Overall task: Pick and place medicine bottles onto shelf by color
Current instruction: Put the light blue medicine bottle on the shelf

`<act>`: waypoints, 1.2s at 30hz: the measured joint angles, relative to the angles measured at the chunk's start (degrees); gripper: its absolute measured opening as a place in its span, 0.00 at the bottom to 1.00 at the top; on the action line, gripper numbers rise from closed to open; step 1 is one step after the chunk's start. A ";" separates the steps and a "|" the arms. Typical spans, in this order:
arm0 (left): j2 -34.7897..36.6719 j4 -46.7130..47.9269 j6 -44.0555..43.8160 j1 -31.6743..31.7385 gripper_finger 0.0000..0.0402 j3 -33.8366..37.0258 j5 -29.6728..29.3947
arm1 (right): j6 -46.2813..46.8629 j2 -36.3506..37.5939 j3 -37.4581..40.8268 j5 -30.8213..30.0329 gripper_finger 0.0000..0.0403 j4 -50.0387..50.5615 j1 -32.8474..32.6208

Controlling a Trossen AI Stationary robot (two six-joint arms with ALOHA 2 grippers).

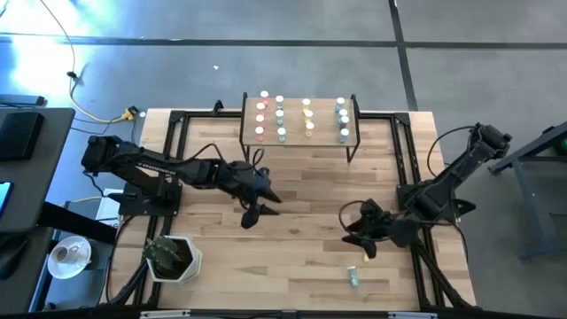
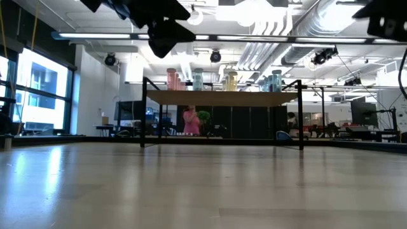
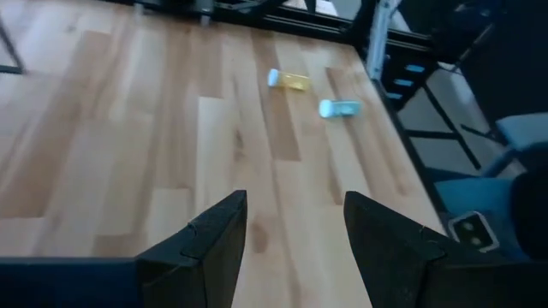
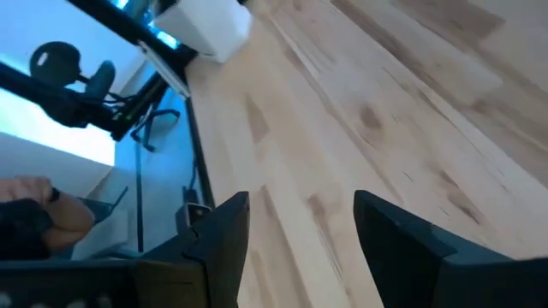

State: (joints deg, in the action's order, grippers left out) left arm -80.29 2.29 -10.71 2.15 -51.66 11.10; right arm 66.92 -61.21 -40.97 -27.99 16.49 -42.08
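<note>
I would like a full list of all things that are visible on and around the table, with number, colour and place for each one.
shelf: one, light wood on black legs, at the far edge of the table, in the middle.
bottles on the shelf: about fourteen, white caps, in four columns, pink, green, yellow and blue-grey from left to right.
loose bottles: two lying on their sides on the near right part of the table; one yellow, one blue-grey.
plant pot: one, white with a green plant, near left corner.
table: one, light wood planks.
left claw: open, empty, above the table's middle left.
right claw: open, empty, above the near right part, close to the loose bottles.
</note>
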 joint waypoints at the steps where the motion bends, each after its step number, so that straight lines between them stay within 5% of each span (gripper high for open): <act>1: 0.00 -0.04 -0.31 -0.69 0.47 0.00 -0.35 | -0.86 -0.31 -0.98 -0.63 0.50 0.29 -0.44; 9: -0.02 -0.38 -1.16 -3.94 0.47 0.00 -4.37 | -5.91 -4.12 -9.03 -1.75 0.50 9.14 -1.13; 18: -0.02 -0.42 -1.16 -4.09 0.47 0.00 -5.17 | 8.18 -4.80 -10.45 7.94 0.50 24.05 -0.97; 23: -0.04 -0.49 -2.45 -4.09 0.47 0.00 -10.63 | 15.34 -8.17 -10.38 13.28 0.50 22.98 -1.49; 36: -0.04 -0.57 -2.63 -4.06 0.47 0.00 -10.92 | 28.82 -21.66 -10.34 19.50 0.50 15.70 -4.95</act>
State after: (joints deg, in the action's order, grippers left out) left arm -80.34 1.73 -13.34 -1.91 -51.66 0.19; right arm 95.74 -82.87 -51.31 -8.49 32.18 -47.03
